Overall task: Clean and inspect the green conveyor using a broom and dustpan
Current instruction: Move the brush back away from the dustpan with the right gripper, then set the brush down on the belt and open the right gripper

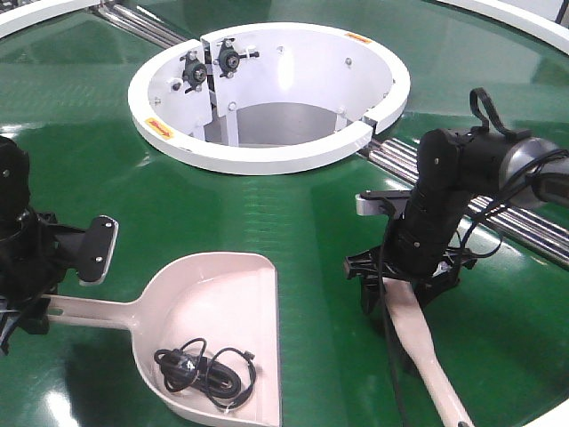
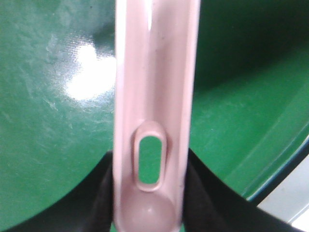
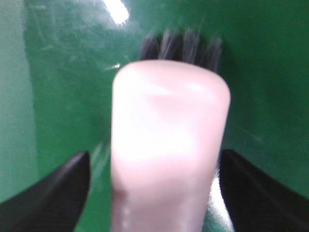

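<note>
From the front, the green conveyor (image 1: 311,231) fills the scene, with its white ring hub (image 1: 267,160) at the top centre and silver rollers (image 1: 400,160) in the seam to its right. The dustpan (image 1: 222,302) lies flat on the belt at lower centre with a coiled black cable (image 1: 200,369) inside. Its handle runs left into the left end effector (image 1: 62,285), which is clamped on it. To the right, the right end effector (image 1: 404,285) points down at the belt and is open around the broom (image 1: 427,356). The broom's handle slants away toward the lower right corner.

In the left wrist view, the dustpan (image 2: 154,72) handle runs straight up the middle, its hang hole (image 2: 149,157) showing. Dark fingers (image 2: 96,203) press against both sides of it, above the conveyor (image 2: 48,121).

In the right wrist view, the broom (image 3: 169,135) head stands blurred between two dark fingers (image 3: 53,193), open on either side of it. Its dark bristles (image 3: 183,48) sit at the far end against the green belt (image 3: 72,72).
</note>
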`<state>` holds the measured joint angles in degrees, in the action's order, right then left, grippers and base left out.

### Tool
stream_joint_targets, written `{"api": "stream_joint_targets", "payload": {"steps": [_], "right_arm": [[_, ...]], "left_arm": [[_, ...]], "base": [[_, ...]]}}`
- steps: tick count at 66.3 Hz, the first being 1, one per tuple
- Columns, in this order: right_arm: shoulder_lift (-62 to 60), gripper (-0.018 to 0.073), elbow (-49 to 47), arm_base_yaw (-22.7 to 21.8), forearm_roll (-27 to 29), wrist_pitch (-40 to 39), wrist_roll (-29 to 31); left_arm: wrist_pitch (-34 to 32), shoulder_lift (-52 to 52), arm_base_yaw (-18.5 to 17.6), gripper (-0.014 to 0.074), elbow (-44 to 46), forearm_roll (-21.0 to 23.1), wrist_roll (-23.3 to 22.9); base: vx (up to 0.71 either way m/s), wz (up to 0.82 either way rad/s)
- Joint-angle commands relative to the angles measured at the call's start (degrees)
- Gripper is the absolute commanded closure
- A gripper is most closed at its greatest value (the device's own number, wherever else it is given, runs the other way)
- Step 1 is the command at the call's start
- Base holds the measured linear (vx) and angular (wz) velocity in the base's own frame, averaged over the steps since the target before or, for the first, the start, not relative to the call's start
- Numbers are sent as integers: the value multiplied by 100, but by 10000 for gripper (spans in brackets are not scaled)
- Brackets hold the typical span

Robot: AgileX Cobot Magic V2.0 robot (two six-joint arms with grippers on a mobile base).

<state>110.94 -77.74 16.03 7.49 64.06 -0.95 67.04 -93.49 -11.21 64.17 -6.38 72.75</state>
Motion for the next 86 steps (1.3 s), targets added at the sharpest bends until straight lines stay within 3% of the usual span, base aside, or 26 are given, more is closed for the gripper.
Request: {"api": "stream_joint_targets", "payload": {"steps": [1, 24, 42, 57, 63, 69, 80, 86], "right_arm": [[-416, -15, -113, -31, 55, -174, 58], [-1545, -14, 194, -26, -67, -1555, 185], [-3173, -14, 2123, -26, -56, -4237, 944], [-4501, 24, 3776, -26, 145, -6151, 1192], [-4969, 86, 4331, -26, 160, -6795, 1198], [-5341, 204, 4793, -26, 132, -7315, 1198], [-5779, 559, 5088, -26, 132, -7379, 1198], [-5890, 571, 5088, -26, 139, -7376, 1198]], "left_arm": [[-4, 195, -49, 619, 155, 147, -5], [-4, 195, -49, 619, 155, 147, -5], [-4, 195, -49, 619, 155, 147, -5], [-4, 195, -49, 619, 155, 147, -5], [-4, 195, -49, 619, 155, 147, -5], [-4, 195, -49, 619, 155, 147, -5], [-4, 195, -49, 619, 155, 147, -5], [-4, 195, -49, 619, 155, 147, -5]], "base": [[0, 0], [0, 0], [0, 0], [0, 0], [0, 0], [0, 0], [0, 0], [0, 0]]}}
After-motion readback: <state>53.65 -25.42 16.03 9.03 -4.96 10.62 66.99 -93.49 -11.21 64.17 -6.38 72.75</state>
